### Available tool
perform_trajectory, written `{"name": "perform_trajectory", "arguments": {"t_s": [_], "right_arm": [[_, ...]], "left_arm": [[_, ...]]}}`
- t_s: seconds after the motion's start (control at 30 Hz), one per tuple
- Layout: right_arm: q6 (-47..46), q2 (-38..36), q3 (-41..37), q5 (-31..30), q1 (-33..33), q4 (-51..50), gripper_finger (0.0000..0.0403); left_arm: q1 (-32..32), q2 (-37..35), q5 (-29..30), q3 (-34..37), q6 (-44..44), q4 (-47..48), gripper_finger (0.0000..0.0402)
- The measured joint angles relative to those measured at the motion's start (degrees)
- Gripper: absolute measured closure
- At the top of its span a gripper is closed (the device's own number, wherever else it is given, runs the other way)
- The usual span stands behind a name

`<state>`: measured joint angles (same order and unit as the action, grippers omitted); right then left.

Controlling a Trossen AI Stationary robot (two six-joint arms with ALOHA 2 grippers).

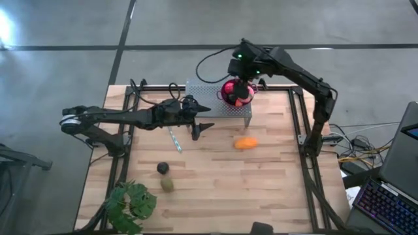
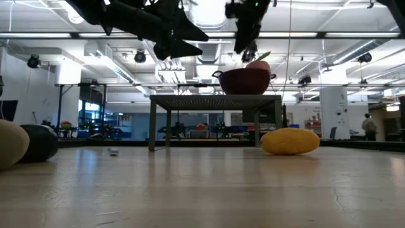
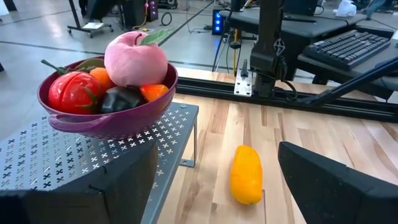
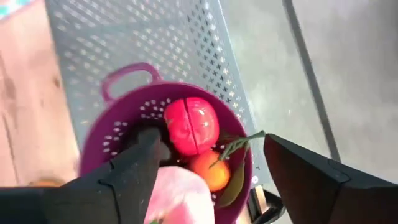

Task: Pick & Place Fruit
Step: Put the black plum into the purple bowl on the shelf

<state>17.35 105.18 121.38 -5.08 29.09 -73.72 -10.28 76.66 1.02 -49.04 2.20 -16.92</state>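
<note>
Right gripper (image 1: 242, 88): positioned directly above the purple bowl (image 4: 112, 134); fingers (image 4: 134, 168) seen spread apart over the fruit, nothing held between them.
Purple bowl: perforated, with handles; set on the grey perforated stand (image 1: 209, 98) at the table's (image 1: 274, 196) far edge, at the stand's right end.
Bowl contents: pink ball (image 3: 134, 59) on top, red ball (image 4: 189, 124), small orange piece (image 4: 210, 169), dark piece (image 3: 121, 99); green stem and leaf noted at the rim.
Left gripper (image 1: 198, 123): held above the table just in front of the stand, left of the bowl; fingers parted, nothing between them.
Elongated orange piece (image 1: 245, 143): lying on the table in front of the stand's right end, apart from both grippers.
Dark ball (image 1: 162, 168): toward the near left corner of the table.
Olive-green piece (image 1: 168, 184): just beside the dark ball, nearer the front edge.
Leafy plant (image 1: 129, 203): at the near left corner.
Thin light object (image 1: 175, 141): lying on the table below the left arm; kind cannot be told.
</note>
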Motion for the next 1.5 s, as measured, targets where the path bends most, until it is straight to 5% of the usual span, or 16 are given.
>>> {"name": "perform_trajectory", "arguments": {"t_s": [0.53, 0.77, 1.2, 1.5], "right_arm": [[-10.76, -5.81, 0.00, 0.81, -1.10, 1.45, 0.0192], [-13.94, -5.61, -1.50, 4.94, -3.17, -6.87, 0.0208], [-14.65, -18.08, -21.09, 0.25, -15.22, 2.37, 0.0256], [-18.23, -30.14, -39.40, -1.00, -19.53, 15.20, 0.0294]], "left_arm": [[0.00, 0.02, 0.00, 0.00, 0.00, 1.21, 0.0064], [0.00, -0.74, 0.02, 0.00, -0.04, 4.39, 0.0064], [1.32, -10.43, 0.01, 0.00, -0.23, 21.34, 0.0065], [8.31, -19.10, -0.06, 0.00, 1.99, 37.84, 0.0065]]}}
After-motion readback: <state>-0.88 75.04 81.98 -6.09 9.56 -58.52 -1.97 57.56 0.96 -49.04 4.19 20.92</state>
